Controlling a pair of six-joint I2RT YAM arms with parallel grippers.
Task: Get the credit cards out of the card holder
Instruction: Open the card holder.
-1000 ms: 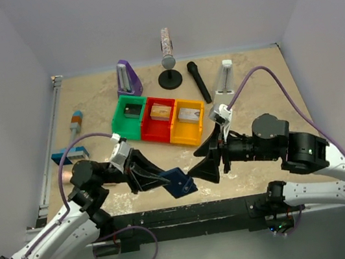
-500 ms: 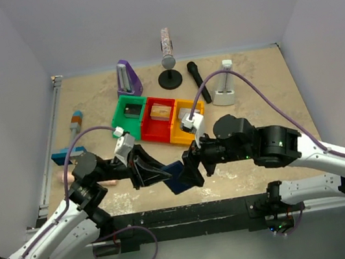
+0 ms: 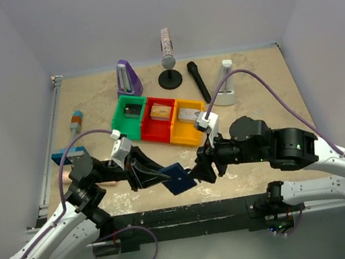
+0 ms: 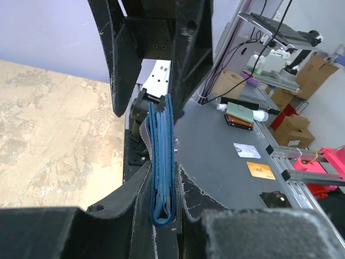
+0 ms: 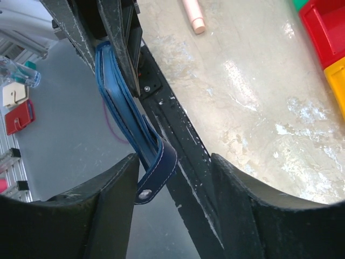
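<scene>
The card holder (image 3: 180,180) is a dark navy wallet, held folded and edge-on above the table's near edge. My left gripper (image 3: 165,177) is shut on its folded spine (image 4: 161,208); the wallet's blue layered edges (image 4: 161,141) rise between the fingers. My right gripper (image 3: 200,172) stands open around the free end. In the right wrist view the snap strap (image 5: 160,168) with its silver stud lies against the left finger (image 5: 110,202), with a wide gap to the right finger (image 5: 253,205). The credit cards are hidden.
Green (image 3: 132,116), red (image 3: 160,119) and yellow (image 3: 188,122) bins sit mid-table. Behind stand a purple metronome (image 3: 127,77), a microphone stand (image 3: 168,61), a black microphone (image 3: 198,81) and a white holder (image 3: 225,88). A blue block (image 3: 65,156) and a pink stick (image 5: 193,13) lie at left.
My right arm came in from the right to the wallet's free end, then eased back slightly, and its jaws have narrowed. The left gripper keeps its hold on the wallet.
</scene>
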